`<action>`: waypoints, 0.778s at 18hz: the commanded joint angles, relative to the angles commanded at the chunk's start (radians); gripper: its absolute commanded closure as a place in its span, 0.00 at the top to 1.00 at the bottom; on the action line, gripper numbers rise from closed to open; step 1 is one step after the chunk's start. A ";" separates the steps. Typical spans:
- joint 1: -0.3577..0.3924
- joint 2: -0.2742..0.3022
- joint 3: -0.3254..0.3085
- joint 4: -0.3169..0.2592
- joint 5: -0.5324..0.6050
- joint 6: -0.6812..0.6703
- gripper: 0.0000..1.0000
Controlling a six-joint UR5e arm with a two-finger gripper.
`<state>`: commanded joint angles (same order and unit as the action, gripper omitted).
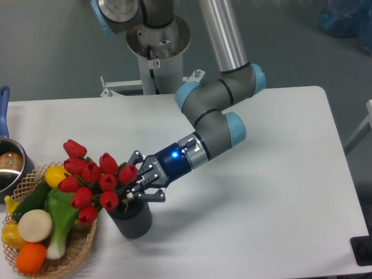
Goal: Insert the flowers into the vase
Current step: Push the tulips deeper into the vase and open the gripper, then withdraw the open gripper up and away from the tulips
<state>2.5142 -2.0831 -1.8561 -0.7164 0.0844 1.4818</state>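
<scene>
At the near left edge a wicker basket (81,250) holds smooth toy vegetables. Just beside it stands the vase (132,218), a dark ribbed cylinder, upright on the white table (273,192). The flowers (96,177) lean over its mouth, stems at the rim, red oval buds fanned up and leftward above the basket. The gripper (135,185) closes on the green stems. Behind it the grey, blue-jointed arm (212,125) slopes down and left from its far base.
</scene>
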 joint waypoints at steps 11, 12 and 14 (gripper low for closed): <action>0.002 0.002 -0.011 -0.002 -0.002 0.028 0.47; 0.005 0.003 -0.009 0.000 -0.002 0.032 0.60; 0.009 0.006 -0.011 -0.002 -0.002 0.048 0.75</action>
<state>2.5234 -2.0770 -1.8668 -0.7179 0.0828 1.5293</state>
